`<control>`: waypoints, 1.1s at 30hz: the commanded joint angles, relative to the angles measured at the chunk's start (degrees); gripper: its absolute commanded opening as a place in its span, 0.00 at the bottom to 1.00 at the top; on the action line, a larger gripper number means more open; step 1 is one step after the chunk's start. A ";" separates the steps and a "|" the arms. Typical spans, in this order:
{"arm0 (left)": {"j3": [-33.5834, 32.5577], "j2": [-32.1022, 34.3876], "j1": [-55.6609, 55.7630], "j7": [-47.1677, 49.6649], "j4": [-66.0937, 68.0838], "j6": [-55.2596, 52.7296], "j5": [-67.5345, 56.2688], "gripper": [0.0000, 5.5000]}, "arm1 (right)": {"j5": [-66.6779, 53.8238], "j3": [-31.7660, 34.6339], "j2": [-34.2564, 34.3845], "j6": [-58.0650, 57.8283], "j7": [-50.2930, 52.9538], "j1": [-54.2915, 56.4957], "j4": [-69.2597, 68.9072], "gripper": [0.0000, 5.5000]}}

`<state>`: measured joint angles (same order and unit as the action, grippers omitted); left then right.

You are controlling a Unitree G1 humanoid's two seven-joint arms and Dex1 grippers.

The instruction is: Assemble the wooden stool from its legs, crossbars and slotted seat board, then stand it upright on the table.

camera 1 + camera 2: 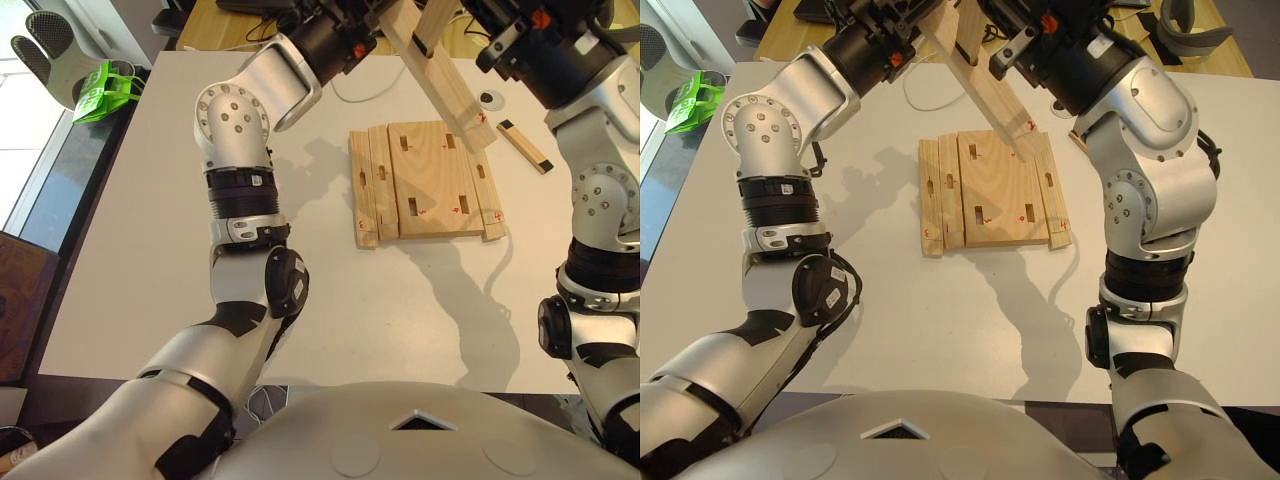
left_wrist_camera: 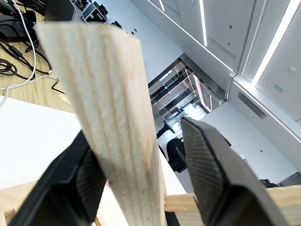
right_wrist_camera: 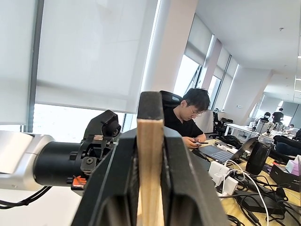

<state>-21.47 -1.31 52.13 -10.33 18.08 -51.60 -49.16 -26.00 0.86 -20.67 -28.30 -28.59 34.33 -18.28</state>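
The slotted seat board [image 1: 432, 180] lies flat on the white table [image 1: 150, 250], with loose wooden bars against its left [image 1: 372, 190] and right [image 1: 488, 205] sides. Above its far edge a wooden leg frame [image 1: 440, 80] hangs tilted, its lower end over the board's far right slot. My right gripper [image 3: 150, 132] is shut on the thin edge of one frame piece. At the upper end my left gripper [image 2: 136, 136] straddles the leg [image 2: 117, 117]. One finger [image 2: 89, 183] touches the wood and a gap shows at the other finger [image 2: 207, 179], so it is open.
A short wooden piece with a dark end [image 1: 525, 146] lies to the right of the board. A round cable port [image 1: 490, 98] and a white cable [image 1: 345, 92] sit at the table's back. A green bag [image 1: 105, 88] stands off the left edge. The table's near half is bare.
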 commanded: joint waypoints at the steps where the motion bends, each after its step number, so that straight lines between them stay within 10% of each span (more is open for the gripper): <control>1: -0.28 -1.71 1.93 1.10 -2.15 0.11 -2.28 0.35 | 0.44 -1.73 -0.11 -1.72 -0.48 -0.17 0.37 0.07; 8: -2.35 -3.76 3.12 5.49 -4.30 -1.01 -5.83 0.21 | 1.53 -2.57 -0.57 -1.63 -0.12 -1.48 0.22 0.07; 20: -1.45 -4.14 2.63 9.56 -6.63 0.09 -7.36 0.19 | 5.67 -2.73 -3.79 0.04 -1.69 -3.49 2.50 0.46; 33: 3.26 5.66 2.39 14.05 -6.88 15.24 12.71 0.19 | 2.15 3.30 -25.37 -7.57 -18.87 -24.72 -6.30 0.74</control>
<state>-20.02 3.41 54.13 2.21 14.31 -36.61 -38.64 -22.84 2.11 -42.84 -34.72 -44.84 11.58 -24.16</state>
